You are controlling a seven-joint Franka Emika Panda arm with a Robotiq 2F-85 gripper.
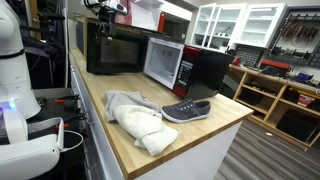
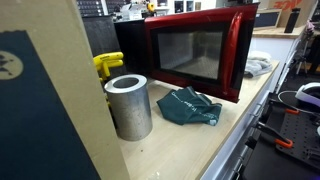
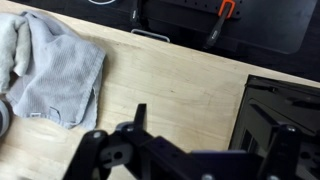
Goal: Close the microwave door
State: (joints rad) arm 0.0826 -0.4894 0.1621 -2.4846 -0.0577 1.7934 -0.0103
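Gripper [image 3: 185, 155] fills the bottom of my wrist view. It's all black linkage, and I honestly can't tell if its fingers are apart or together. Up in the left corner a grey cloth [image 3: 60, 65] lies crumpled on the wooden bench [image 3: 170, 80]. At the right edge there's a black boxy shape [image 3: 285, 110] I can't identify. In an exterior view, going left to right, I see a metal cylinder [image 2: 128, 105], a green rag [image 2: 190, 108], then the microwave door [image 2: 195, 50]. It's swung out from the microwave [image 2: 130, 45], red face toward the camera, so not shut. In an exterior view a grey shoe [image 1: 186, 110] lies in front of the microwave.
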